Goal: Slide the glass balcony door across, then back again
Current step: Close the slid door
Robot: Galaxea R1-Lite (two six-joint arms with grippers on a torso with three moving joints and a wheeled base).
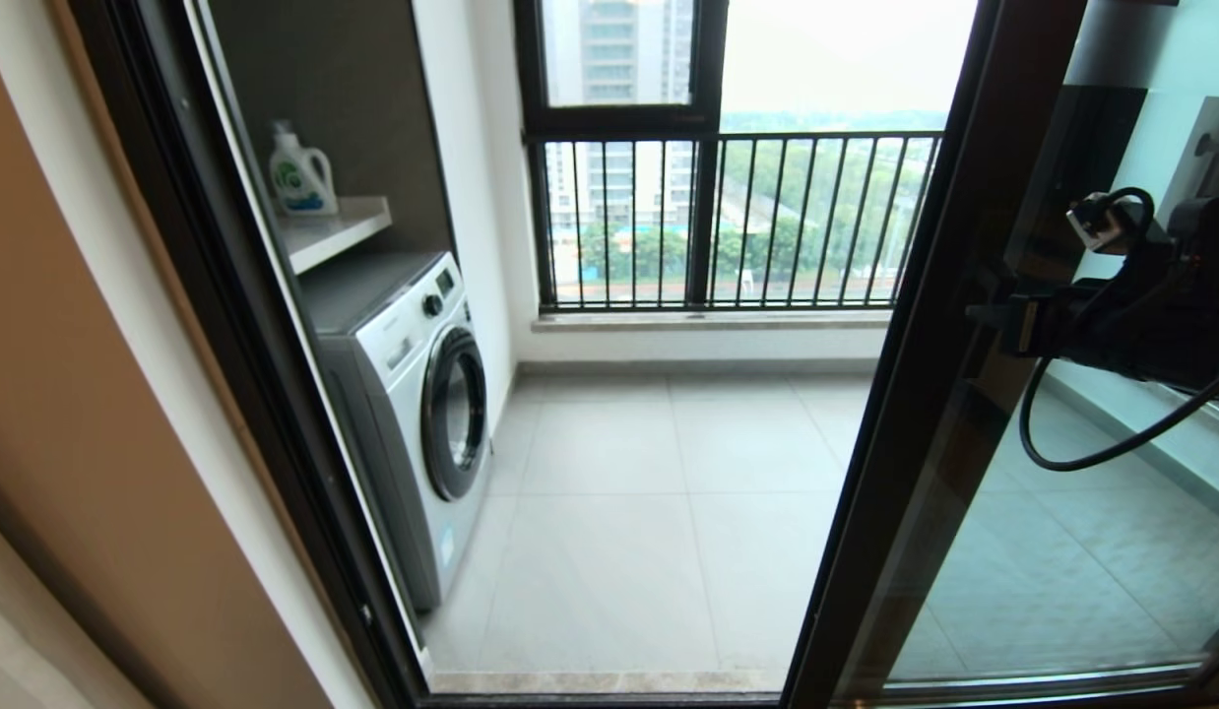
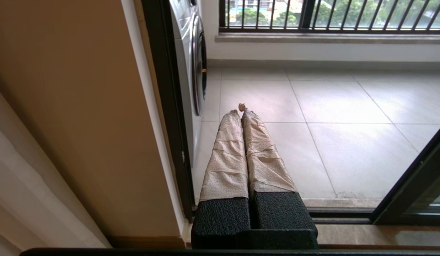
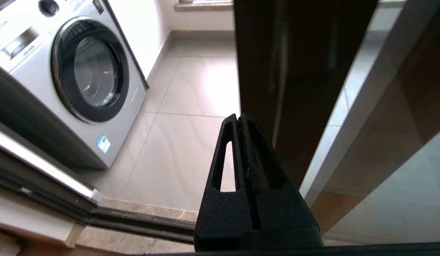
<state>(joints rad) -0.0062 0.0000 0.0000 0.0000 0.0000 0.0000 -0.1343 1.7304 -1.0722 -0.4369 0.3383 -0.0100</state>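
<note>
Both grippers had closed, empty jaws: the right gripper [image 3: 238, 119] sat just beside the door [image 3: 298, 89] frame's left edge, the left gripper [image 2: 240, 109] hung near the washing machine [image 2: 191, 60].

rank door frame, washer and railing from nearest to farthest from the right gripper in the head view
1. Door frame: the dark upright of the sliding glass door, right beside the right gripper at the right.
2. Washer: across the open doorway, against the left wall.
3. Railing: at the far end of the balcony, in front of the window.
</note>
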